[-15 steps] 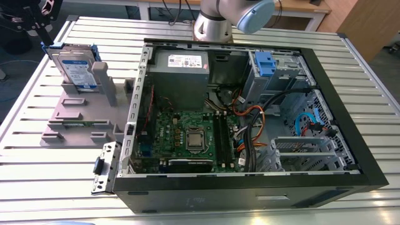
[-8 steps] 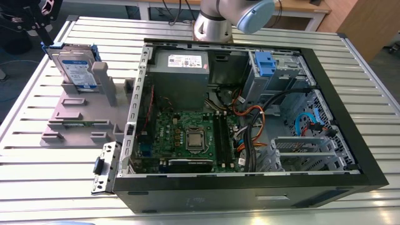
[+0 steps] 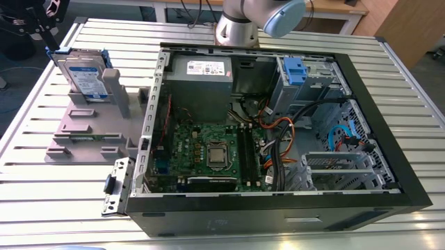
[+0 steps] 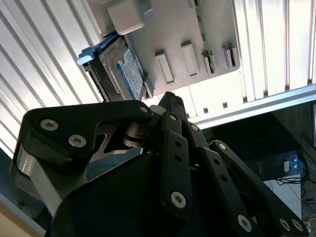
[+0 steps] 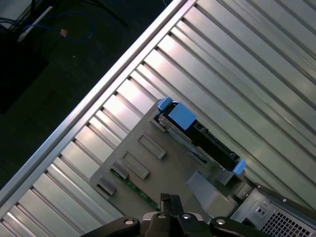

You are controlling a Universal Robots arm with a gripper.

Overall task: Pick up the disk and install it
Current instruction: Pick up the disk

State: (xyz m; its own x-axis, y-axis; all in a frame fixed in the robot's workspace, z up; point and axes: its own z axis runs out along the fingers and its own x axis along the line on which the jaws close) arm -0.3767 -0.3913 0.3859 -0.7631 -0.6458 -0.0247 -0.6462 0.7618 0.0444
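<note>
Standing on edge in the grey holder beside the open computer case, the disk is neither lifted nor installed; the gripper hangs just above it, closed on nothing.

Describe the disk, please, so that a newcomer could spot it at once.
Beside the open black computer case, on the exterior view's left, sits a grey plastic fixture. The flat silver metal disk stands on edge in it, its label white and blue. Unlike the bare blue clip inside the case, its blue bracket frames a drive.
</note>
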